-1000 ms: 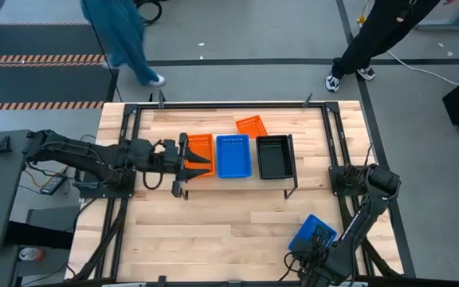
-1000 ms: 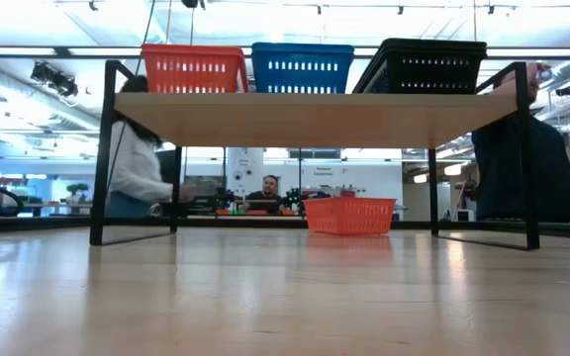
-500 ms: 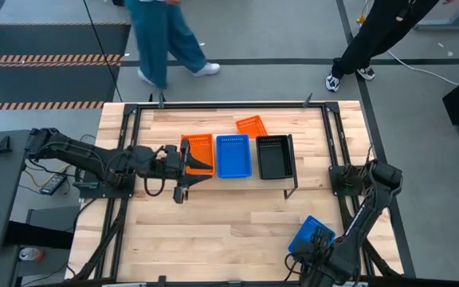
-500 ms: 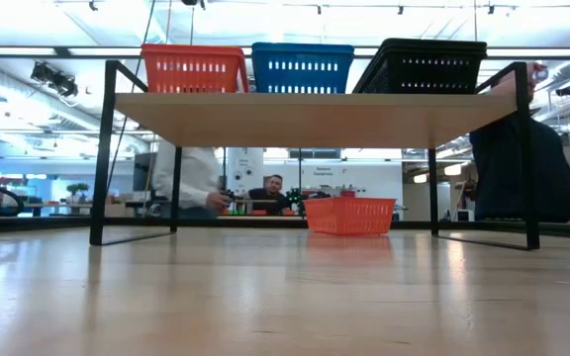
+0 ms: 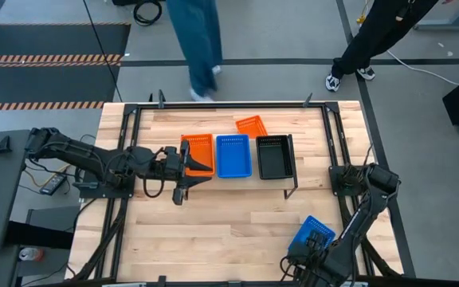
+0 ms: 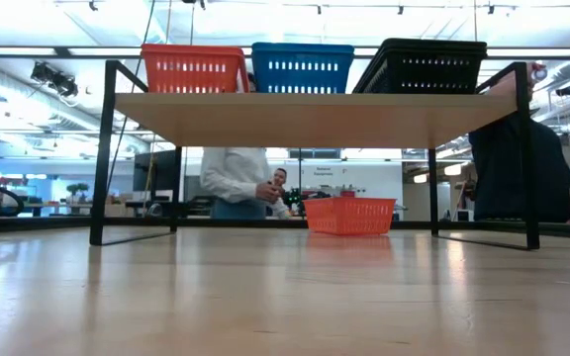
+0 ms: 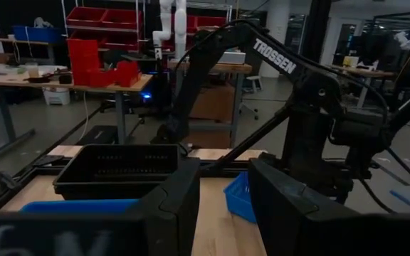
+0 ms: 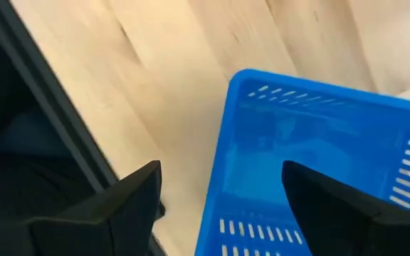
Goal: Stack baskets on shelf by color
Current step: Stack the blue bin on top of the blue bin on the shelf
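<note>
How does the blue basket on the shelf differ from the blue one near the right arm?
The shelf blue basket sits on the shelf, squared between the orange basket and the black basket. The loose blue basket lies on the tabletop, turned at an angle, alone beside the right gripper. Both are blue, perforated and upright.

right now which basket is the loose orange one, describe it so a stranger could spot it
Start at the shelf, the low wood board in the middle of the plank table carrying an orange, a blue and a black basket in a row. The loose orange basket sits on the tabletop behind the shelf, on the far side. Unlike its neighbours, it lies askew and at table level.
</note>
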`<state>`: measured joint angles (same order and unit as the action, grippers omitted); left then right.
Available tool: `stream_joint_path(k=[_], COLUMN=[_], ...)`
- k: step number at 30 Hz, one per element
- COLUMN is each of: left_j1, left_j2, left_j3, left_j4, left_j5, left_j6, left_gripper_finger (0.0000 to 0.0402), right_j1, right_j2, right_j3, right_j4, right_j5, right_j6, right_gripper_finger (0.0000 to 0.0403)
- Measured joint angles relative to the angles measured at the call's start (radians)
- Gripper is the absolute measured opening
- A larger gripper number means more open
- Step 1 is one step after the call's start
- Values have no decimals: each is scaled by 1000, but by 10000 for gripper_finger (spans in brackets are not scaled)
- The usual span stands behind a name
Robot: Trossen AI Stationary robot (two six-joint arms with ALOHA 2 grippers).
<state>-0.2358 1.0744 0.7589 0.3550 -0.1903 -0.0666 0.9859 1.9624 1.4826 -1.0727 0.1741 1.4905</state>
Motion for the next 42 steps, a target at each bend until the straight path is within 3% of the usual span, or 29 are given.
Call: stream_joint_path(k=[8, 14, 18, 25, 30, 33, 42], left_j1=[1, 0, 0, 0, 0, 0, -23], left_j2=[0, 0, 0, -1, -1, -2, -2], left_j3=[0, 0, 0, 0, 0, 0, 0], left_j4=[0, 0, 0, 1, 2, 5, 17], left_j5=[0, 0, 0, 0, 0, 0, 0], left_j6=[1, 1, 1, 0, -1, -10, -19], left_gripper_finger=[126, 126, 126, 126, 126, 126, 126], right_j1=[-8, -15, -15, -15, -30, -43, -112], right_j2=[86, 148, 144, 132, 130, 130, 127], right_j3=[-2, -2, -2, -2, 50, 153, 560], right_j4=[-4, -5, -7, -16, -76, -185, -505], right_j5=[-38, -105, -98, -97, -152, -135, 151], right_j6=[-19, -112, -148, -228, -264, -313, -545], right_gripper_finger=[278, 231, 167, 13, 9, 8, 5])
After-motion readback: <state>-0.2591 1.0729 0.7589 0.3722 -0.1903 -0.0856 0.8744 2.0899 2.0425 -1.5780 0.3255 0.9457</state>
